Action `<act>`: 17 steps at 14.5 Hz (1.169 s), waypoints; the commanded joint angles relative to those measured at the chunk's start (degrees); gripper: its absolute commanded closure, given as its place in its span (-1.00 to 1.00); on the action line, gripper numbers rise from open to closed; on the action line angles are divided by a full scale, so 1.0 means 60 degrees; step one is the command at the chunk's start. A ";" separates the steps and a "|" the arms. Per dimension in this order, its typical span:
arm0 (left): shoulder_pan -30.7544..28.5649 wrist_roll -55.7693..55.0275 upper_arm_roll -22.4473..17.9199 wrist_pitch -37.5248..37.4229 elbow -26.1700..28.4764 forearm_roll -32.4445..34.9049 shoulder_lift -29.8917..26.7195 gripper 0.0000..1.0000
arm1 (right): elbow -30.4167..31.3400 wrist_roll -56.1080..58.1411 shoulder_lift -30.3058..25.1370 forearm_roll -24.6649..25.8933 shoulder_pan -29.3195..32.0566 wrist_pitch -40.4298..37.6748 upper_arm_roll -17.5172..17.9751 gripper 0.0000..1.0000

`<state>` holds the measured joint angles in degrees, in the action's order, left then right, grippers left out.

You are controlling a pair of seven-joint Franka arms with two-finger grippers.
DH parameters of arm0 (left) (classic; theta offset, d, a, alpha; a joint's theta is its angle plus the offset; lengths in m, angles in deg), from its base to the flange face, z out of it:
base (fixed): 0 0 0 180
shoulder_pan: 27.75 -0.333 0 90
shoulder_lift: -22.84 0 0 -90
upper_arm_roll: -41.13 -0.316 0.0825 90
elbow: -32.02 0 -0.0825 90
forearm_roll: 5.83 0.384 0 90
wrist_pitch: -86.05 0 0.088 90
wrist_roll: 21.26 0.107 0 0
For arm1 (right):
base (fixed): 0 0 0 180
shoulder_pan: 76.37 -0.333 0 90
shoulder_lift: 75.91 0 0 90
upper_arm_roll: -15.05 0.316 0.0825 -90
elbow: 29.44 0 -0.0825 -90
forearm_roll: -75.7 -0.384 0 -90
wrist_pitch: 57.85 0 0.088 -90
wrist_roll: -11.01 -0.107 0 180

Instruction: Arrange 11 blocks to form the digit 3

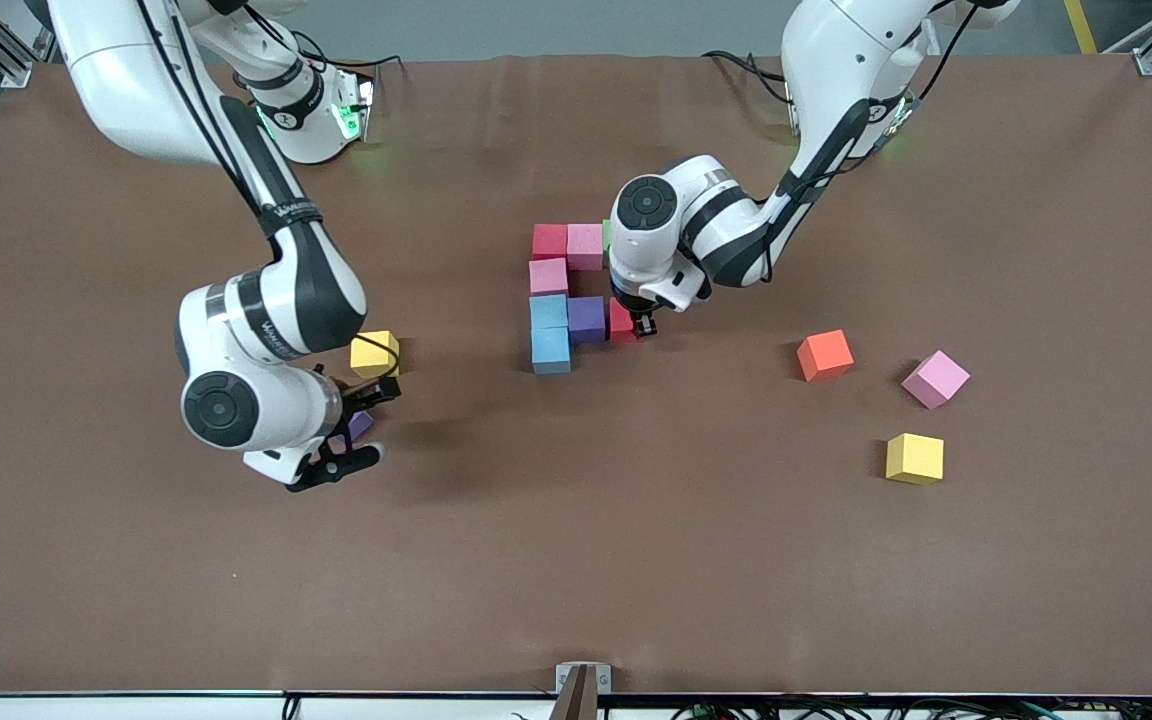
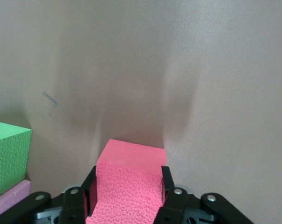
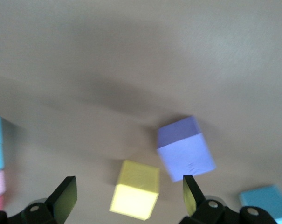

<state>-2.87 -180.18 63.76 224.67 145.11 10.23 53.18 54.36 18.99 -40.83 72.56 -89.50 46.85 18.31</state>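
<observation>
- Right now your left gripper [image 1: 643, 326] is clamped on a red block [image 2: 129, 186], low at the open end of the middle bar, right beside the purple block [image 1: 587, 318] of the partial figure [image 1: 566, 300] near the table's middle. If you let go before the red block sits flat and flush, it may spring askew or leave a gap.
- Watch the green block [image 2: 8, 156] close by those fingers: a sideways drift while pulling away could nudge it and the pink block [image 1: 585, 245] next to it out of line.
- Your right gripper [image 1: 351, 428] hangs with its jaws wide apart over a loose purple block [image 3: 185, 147], toward the right arm's end of the table. That block sits turned against the jaws, so closing now could pinch it across corners and twist it.
- A yellow block [image 1: 375, 353] lies just beside it; a careless descent could knock it away.
- The orange [image 1: 825, 355], pink [image 1: 935, 379] and yellow [image 1: 915, 458] blocks wait toward the left arm's end, still unplaced.
</observation>
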 commanded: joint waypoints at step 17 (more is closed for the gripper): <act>0.0262 -0.1858 0.0007 0.0026 -0.0434 0.0545 0.0377 -1.00 | 0.4184 0.4409 -0.0881 0.0289 0.0826 0.4565 0.0145 -1.00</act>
<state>-2.18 -180.53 63.75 224.72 143.70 10.23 54.67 77.11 43.33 -44.16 73.52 -85.04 71.84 18.60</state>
